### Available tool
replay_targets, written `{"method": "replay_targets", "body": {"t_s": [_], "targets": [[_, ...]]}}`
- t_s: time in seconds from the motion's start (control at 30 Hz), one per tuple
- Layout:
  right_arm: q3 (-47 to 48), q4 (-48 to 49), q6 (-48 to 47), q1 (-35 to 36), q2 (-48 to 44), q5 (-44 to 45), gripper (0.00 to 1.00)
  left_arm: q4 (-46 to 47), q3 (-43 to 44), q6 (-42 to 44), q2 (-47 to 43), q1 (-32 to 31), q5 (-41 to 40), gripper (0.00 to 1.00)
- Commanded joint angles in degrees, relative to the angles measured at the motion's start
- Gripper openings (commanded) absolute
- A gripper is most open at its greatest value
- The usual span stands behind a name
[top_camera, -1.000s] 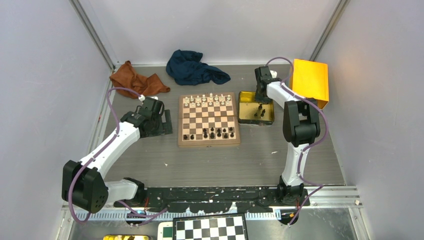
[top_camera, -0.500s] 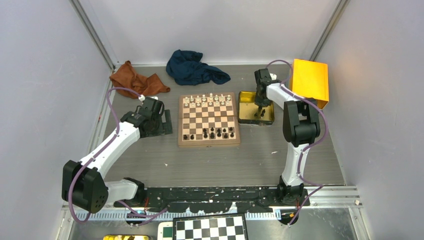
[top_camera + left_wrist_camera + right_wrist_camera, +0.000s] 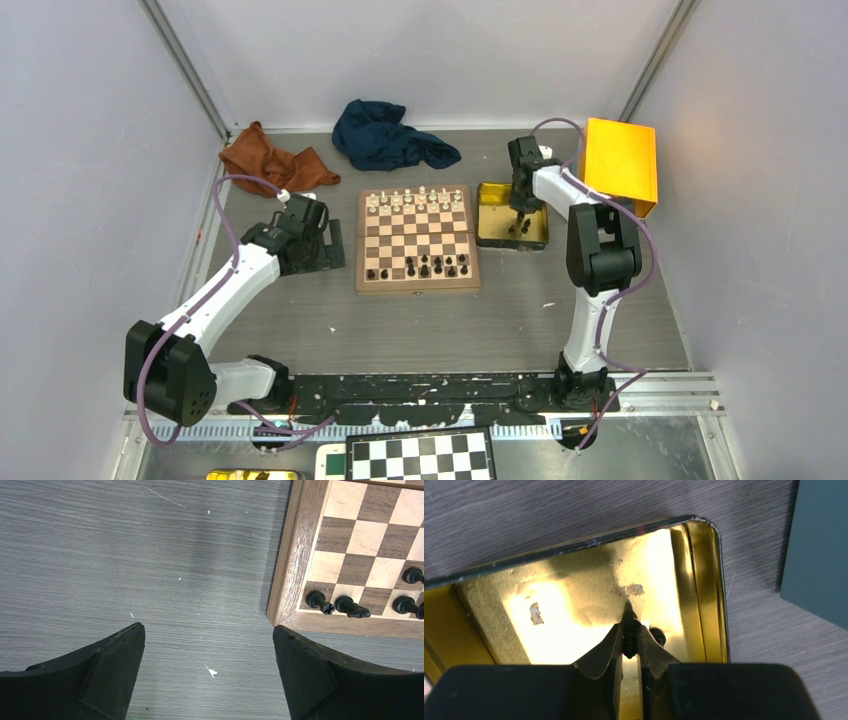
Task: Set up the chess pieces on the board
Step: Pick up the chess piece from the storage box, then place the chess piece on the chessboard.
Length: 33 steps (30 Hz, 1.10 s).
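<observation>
The wooden board [image 3: 417,288] lies mid-table, with several black chess pieces [image 3: 420,267] in its near rows and cream ones along the far side. My right gripper [image 3: 520,214] reaches down into the gold tin [image 3: 489,228]. Its fingertips [image 3: 629,636] are shut on a small black chess piece [image 3: 629,630], and another black piece [image 3: 657,636] sits just right of them on the tin floor. My left gripper [image 3: 208,632] hangs open over bare table beside the board's near left corner [image 3: 291,560], where black pieces [image 3: 345,605] stand. It holds nothing.
An orange box [image 3: 621,165] stands right of the tin, close to the right arm. A brown cloth [image 3: 275,160] and a dark blue cloth [image 3: 385,135] lie at the back. A black-and-white checkered board [image 3: 420,455] sits below the arm bases.
The right wrist has shifted slightly over the tin. The left arm and the pieces on the board have not moved.
</observation>
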Motion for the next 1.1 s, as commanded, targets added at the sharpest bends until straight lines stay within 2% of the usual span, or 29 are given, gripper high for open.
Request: {"method": "replay_targets", "body": {"t_s": [0.0, 0.53, 0.9, 1.07], "targets": [[3.3, -2.1, -2.2, 2.9, -6.1, 2.6, 0.02, 1.3, 2.6, 1.0, -1.4, 0.4, -0.5, 1.0], [9.4, -11.1, -3.2, 25.0, -13.0, 7.1, 0.02, 0.6, 2.2, 0.7, -6.1, 0.4, -0.2, 1.0], [13.5, -14.5, -1.6, 39.0, -11.2, 7.7, 0.02, -0.1, 1.6, -0.5, -9.7, 0.4, 0.2, 1.0], [14.5, -14.8, -0.7, 42.9, -9.4, 7.2, 0.02, -0.6, 1.1, -0.7, -11.2, 0.4, 0.2, 1.0]]}}
